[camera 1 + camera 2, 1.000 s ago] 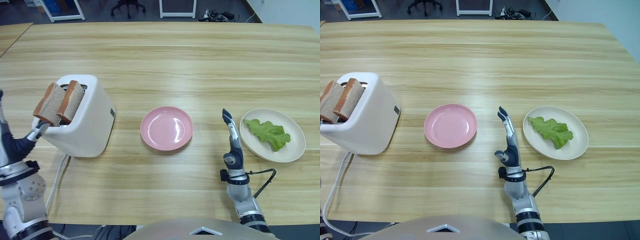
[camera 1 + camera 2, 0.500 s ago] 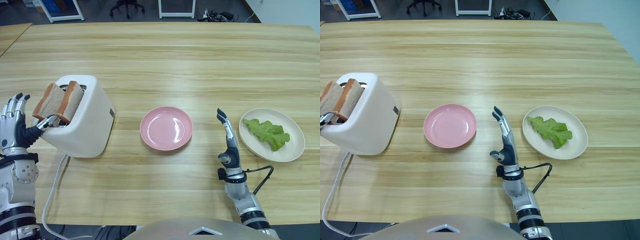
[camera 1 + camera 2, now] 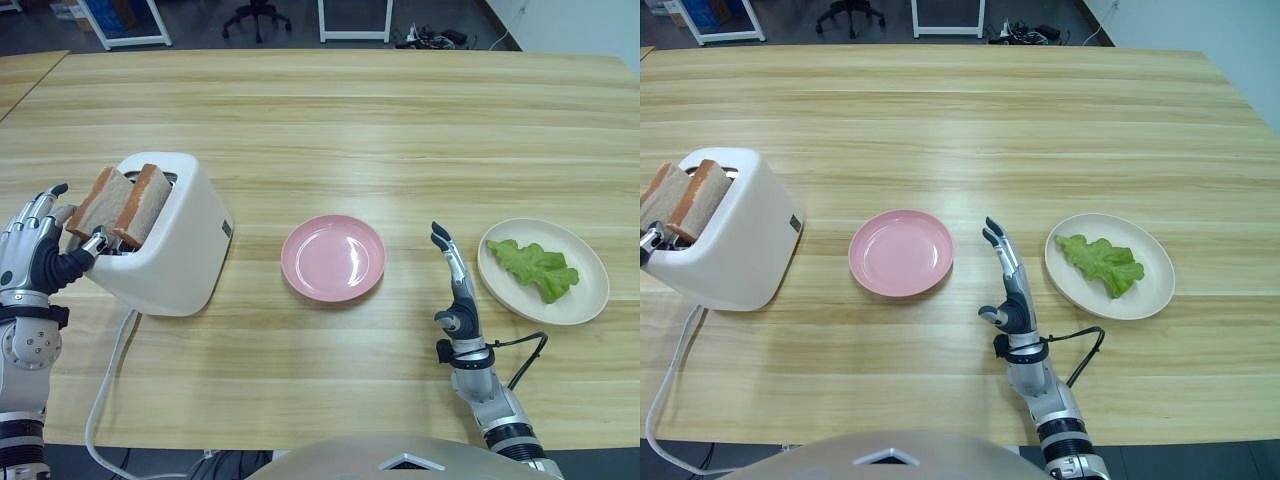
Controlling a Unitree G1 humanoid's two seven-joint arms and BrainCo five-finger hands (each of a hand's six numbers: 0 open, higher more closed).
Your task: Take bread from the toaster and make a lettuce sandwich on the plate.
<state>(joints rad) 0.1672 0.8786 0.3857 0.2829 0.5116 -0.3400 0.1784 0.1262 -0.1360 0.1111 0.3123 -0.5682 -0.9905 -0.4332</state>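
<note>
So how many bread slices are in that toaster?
2. Both stand side by side in the toaster: the outer slice beside the left hand, the inner slice next to it.

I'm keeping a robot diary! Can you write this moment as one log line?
left hand: open, beside bread in toaster | right hand: open, between pink plate and lettuce

Head stereo pair, looking down, apparently sharing table (image 3: 400, 120)
</note>
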